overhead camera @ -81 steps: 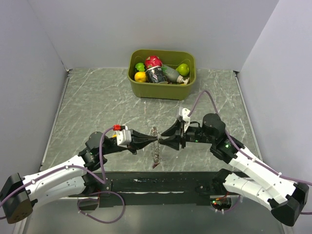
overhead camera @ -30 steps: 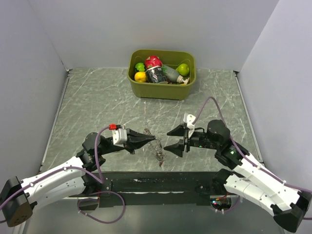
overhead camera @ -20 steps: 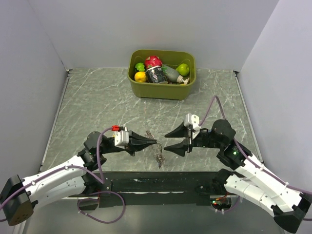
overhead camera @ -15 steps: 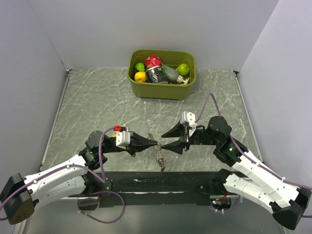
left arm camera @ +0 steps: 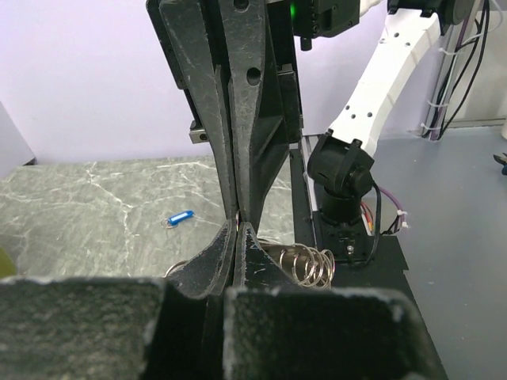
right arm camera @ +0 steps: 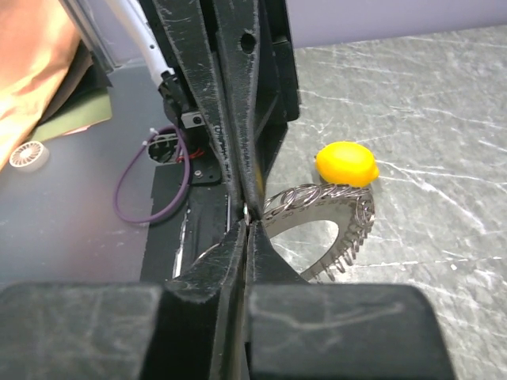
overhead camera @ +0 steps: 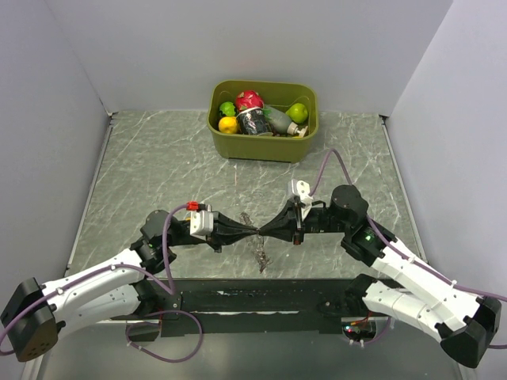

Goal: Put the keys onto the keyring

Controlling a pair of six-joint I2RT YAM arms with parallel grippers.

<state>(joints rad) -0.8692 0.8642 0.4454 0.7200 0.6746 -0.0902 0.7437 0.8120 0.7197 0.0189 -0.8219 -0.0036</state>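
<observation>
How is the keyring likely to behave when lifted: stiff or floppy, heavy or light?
Probably stiff: the keyring holds its arc while hanging from the left pincer and right pincer. Likely light, since only thin tips carry it. Its toothed rim may snag, not slip.

Grey-green worktop (overhead camera: 158, 174), veined white like marble. Olive bin (overhead camera: 261, 146) at the far side. Yellow lemon (right arm camera: 346, 164); silver-grey, bead-rimmed keyring (right arm camera: 317, 207); one blue key (left arm camera: 181, 217). Left end effector (overhead camera: 251, 230) and right end effector (overhead camera: 266, 230) black, arms (overhead camera: 87, 285) white, cables (overhead camera: 325, 166) purple.
</observation>
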